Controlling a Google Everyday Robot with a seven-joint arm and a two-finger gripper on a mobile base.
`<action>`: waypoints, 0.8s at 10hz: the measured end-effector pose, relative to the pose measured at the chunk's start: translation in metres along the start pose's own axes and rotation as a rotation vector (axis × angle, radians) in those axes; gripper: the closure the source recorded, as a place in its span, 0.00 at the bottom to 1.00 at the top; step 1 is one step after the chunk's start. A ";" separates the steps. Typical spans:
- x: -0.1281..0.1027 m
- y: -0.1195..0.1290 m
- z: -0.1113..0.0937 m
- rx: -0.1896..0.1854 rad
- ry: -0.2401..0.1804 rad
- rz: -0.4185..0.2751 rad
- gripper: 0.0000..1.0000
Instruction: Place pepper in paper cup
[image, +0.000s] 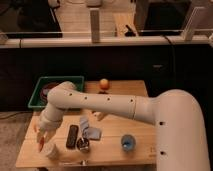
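Note:
My gripper hangs low over the front left corner of the wooden table, at the end of the white arm reaching in from the right. The pepper, a slim red-orange streak, shows right under the gripper's tip. It is just left of and above the paper cup's rim. The paper cup is short and off-white and stands upright near the table's front edge. The gripper grips the pepper.
A black bar lies right of the cup, with a blue-grey packet and a small shiny object beside it. A blue cup stands at the front, right of centre. A green bin sits back left, a round orange fruit at the back.

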 end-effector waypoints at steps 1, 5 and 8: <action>-0.003 0.002 0.000 -0.008 -0.006 0.008 0.82; -0.011 0.008 0.005 -0.068 -0.044 0.032 0.44; -0.011 0.015 0.015 -0.093 -0.119 0.039 0.20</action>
